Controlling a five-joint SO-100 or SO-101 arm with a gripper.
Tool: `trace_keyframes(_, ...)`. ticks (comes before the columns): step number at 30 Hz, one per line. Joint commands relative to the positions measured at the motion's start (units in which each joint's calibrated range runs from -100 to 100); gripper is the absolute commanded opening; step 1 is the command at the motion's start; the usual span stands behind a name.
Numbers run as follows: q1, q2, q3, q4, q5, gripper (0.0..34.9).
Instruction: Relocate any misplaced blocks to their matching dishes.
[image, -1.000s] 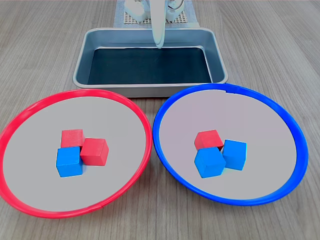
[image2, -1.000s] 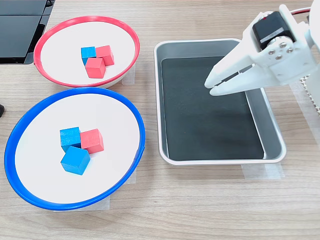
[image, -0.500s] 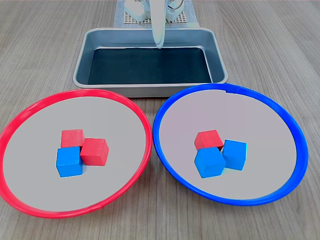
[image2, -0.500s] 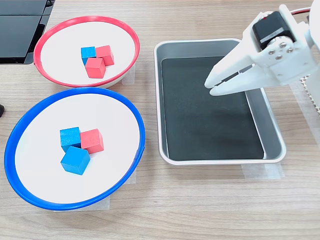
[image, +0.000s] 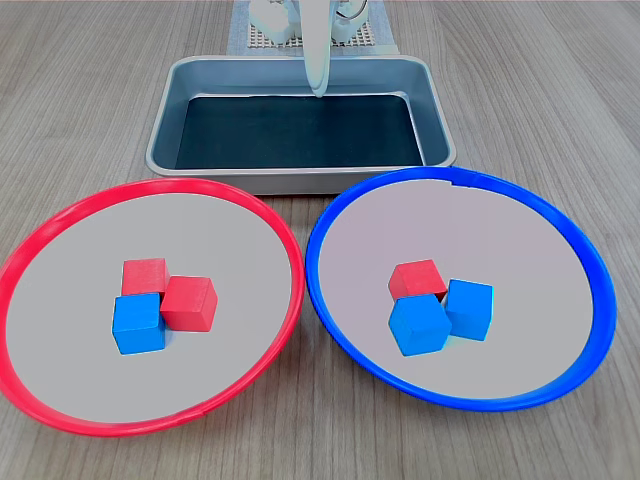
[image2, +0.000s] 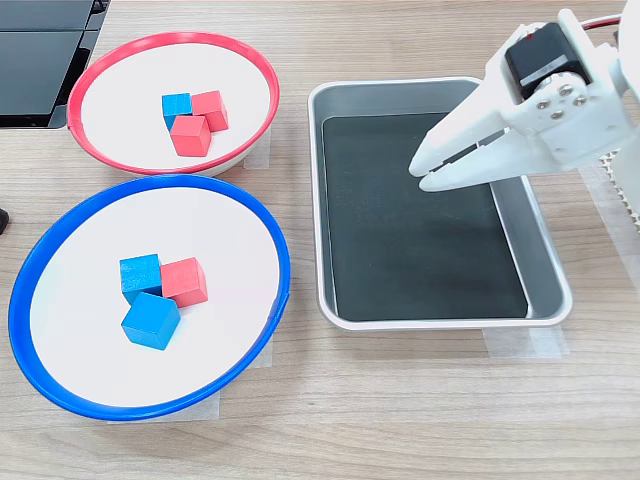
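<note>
Wood table (image2: 400, 400) carries everything. Blue-rimmed dish (image2: 60, 240), at 7 o'clock in the second exterior view: two blue cubes (image2: 141, 275) (image2: 151, 320) plus one red cube (image2: 184, 281), all three bunched and touching. Red-rimmed dish (image2: 130, 48), at 11 o'clock: two red cubes (image2: 210, 108) (image2: 190, 135) and one blue cube (image2: 176, 107), also touching. Grey metal tray (image2: 545, 270) right of centre, dark bottom. Gripper (image2: 419, 170) hangs over the tray, tips nearly together with just a thin slit between, holding nothing, touching nothing.
</note>
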Motion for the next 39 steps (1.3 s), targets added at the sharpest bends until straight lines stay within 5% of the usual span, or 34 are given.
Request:
trace_keyframes(1, -0.22, -0.34, -0.18, -0.68, 0.39, 0.4)
trace_keyframes(39, 0.63, 76.67, -74.65, 5.51, 27.99, 0.2)
